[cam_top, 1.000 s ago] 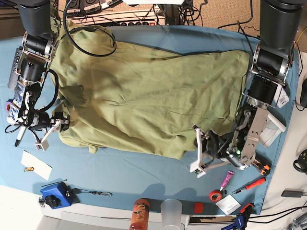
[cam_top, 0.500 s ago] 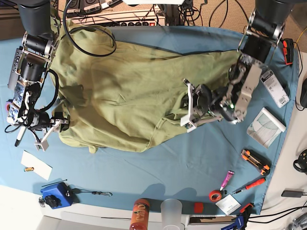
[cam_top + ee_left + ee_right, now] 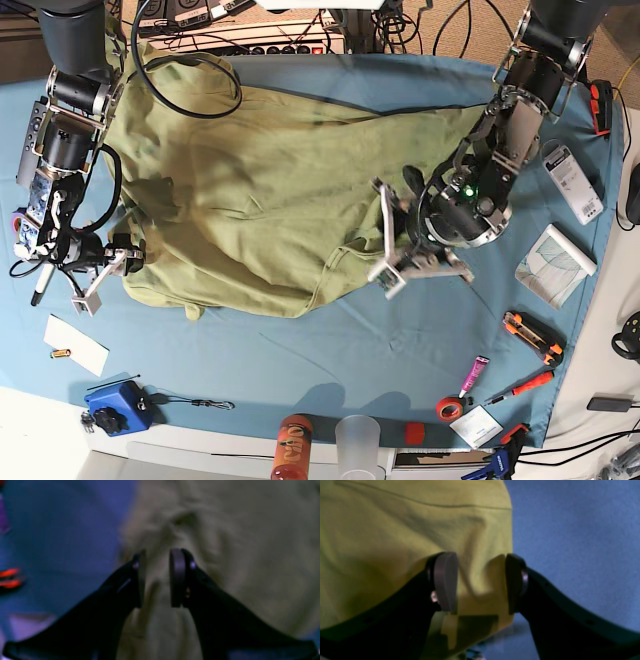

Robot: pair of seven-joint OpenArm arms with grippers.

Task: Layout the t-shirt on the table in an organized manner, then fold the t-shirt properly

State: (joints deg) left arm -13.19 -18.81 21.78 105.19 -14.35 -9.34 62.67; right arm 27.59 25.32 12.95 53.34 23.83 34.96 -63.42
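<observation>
The olive t-shirt (image 3: 250,190) lies across the far half of the blue table (image 3: 330,340), its right part pulled in toward the middle and rumpled. My left gripper (image 3: 388,240) hangs at the shirt's near right edge. In the blurred left wrist view the left gripper (image 3: 157,555) has its jaws a little apart, with a ridge of t-shirt (image 3: 250,542) running through the gap. My right gripper (image 3: 112,275) sits at the shirt's near left corner. In its wrist view the right gripper (image 3: 480,562) is part open over the t-shirt (image 3: 382,530) edge, beside bare table (image 3: 570,530).
Along the table's right side lie a booklet (image 3: 553,262), a white box (image 3: 567,180), an orange cutter (image 3: 530,335), a screwdriver (image 3: 530,383) and a red tape roll (image 3: 447,407). At the near edge stand an orange bottle (image 3: 292,447), a clear cup (image 3: 357,440) and a blue device (image 3: 115,405).
The left arm swept the shirt's near right edge up and toward the middle, bunching that side, and its jaws have just parted. The right arm has stayed still.
</observation>
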